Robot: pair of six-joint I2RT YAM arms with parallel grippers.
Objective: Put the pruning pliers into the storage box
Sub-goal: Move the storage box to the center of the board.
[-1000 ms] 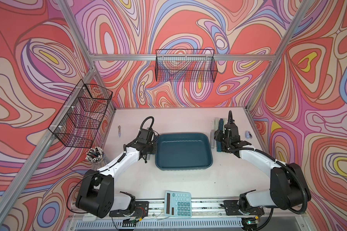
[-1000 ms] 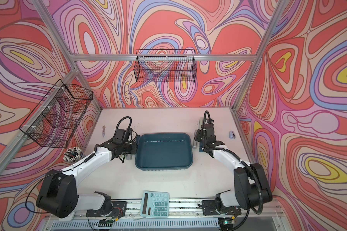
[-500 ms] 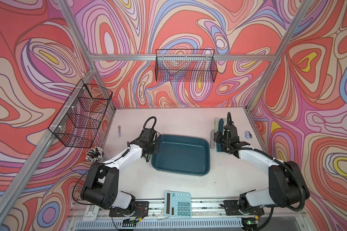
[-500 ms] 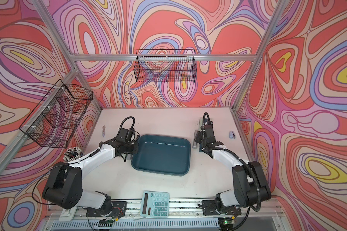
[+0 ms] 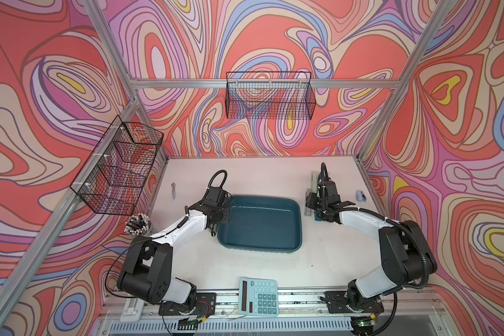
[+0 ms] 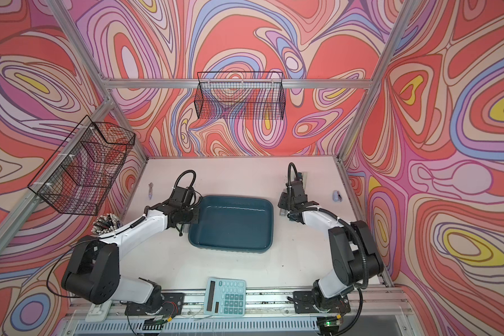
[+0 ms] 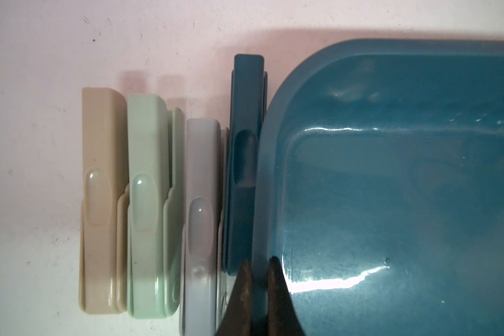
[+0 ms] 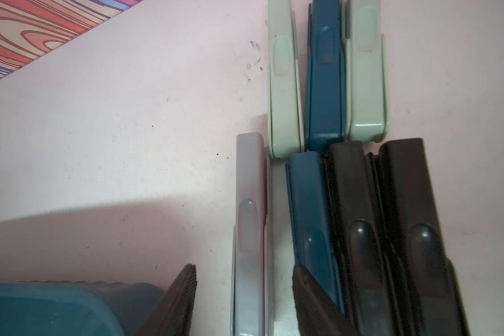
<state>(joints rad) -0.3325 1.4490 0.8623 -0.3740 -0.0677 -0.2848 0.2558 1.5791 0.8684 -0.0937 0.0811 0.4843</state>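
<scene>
The storage box (image 5: 259,224) has turned slightly since a second ago, its near end swung toward the left arm. The left gripper (image 7: 260,263) is clenched on the box's rim, with a dark teal pruning plier (image 7: 245,163) lying just outside that rim. The right gripper (image 8: 244,266) stands released, straddling a grey pruning plier (image 8: 249,232) that lies on the worktop (image 8: 128,145).

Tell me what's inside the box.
Nothing: the box shows only its bare glossy floor. The left claw pinches its rim, hiding a sliver there.
</scene>
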